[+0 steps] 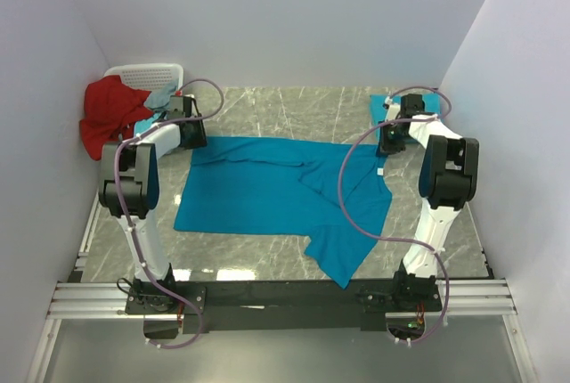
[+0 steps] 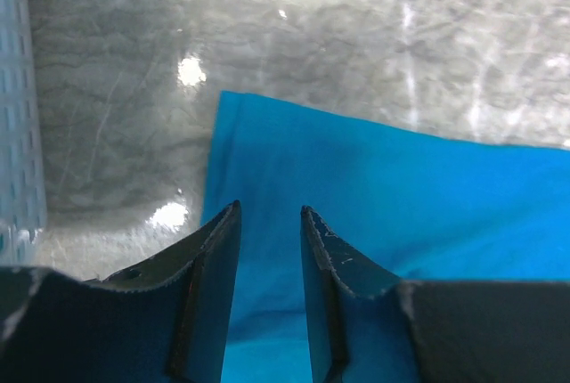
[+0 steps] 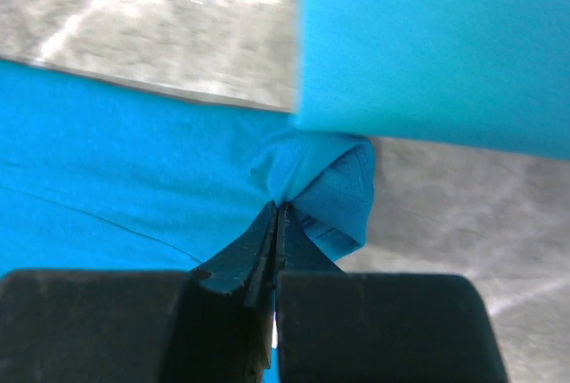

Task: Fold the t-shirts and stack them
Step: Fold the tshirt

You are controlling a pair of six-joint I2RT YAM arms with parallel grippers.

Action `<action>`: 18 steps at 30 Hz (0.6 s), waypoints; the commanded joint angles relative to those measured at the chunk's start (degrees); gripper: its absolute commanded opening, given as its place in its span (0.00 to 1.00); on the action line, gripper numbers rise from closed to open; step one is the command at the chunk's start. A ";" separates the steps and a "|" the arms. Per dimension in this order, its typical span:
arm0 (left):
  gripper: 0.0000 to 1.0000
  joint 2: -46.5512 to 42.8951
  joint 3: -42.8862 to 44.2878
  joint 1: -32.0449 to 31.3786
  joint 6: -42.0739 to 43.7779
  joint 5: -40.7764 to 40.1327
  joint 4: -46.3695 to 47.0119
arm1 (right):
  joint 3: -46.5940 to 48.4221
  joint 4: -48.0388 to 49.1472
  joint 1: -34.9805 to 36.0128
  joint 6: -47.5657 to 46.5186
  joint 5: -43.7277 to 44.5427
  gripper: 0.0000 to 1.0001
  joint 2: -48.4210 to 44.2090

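A teal-blue t-shirt (image 1: 267, 191) lies spread over the middle of the marble table, one sleeve pointing toward the near edge. My left gripper (image 1: 190, 134) is open over the shirt's far left corner (image 2: 267, 160), fingers apart with cloth below them. My right gripper (image 1: 389, 144) is shut on a bunched fold of the shirt (image 3: 307, 174) at its far right corner. A folded teal-blue t-shirt (image 1: 403, 103) lies at the far right, seen close in the right wrist view (image 3: 436, 44).
A white basket (image 1: 147, 76) with a red garment (image 1: 111, 116) hanging over it stands at the far left; its slatted wall shows in the left wrist view (image 2: 18, 116). Grey walls close in on both sides. Purple cables loop over both arms.
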 commanded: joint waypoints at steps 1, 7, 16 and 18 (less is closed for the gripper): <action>0.39 1.81 2.81 0.54 0.30 -1.44 0.18 | -0.94 -1.12 -3.69 -0.84 1.44 0.00 -2.19; 0.38 4.98 5.80 0.54 0.30 -2.41 -1.40 | -1.03 -3.49 -6.06 -2.25 -1.11 0.00 -2.55; 0.40 -2.13 1.06 -0.77 1.80 0.58 3.78 | -0.15 -4.28 -6.06 -3.04 -2.17 0.00 -1.14; 0.41 -4.67 -0.95 -1.13 0.39 0.58 4.48 | -0.24 -4.19 -6.15 -3.04 -2.35 0.00 -1.14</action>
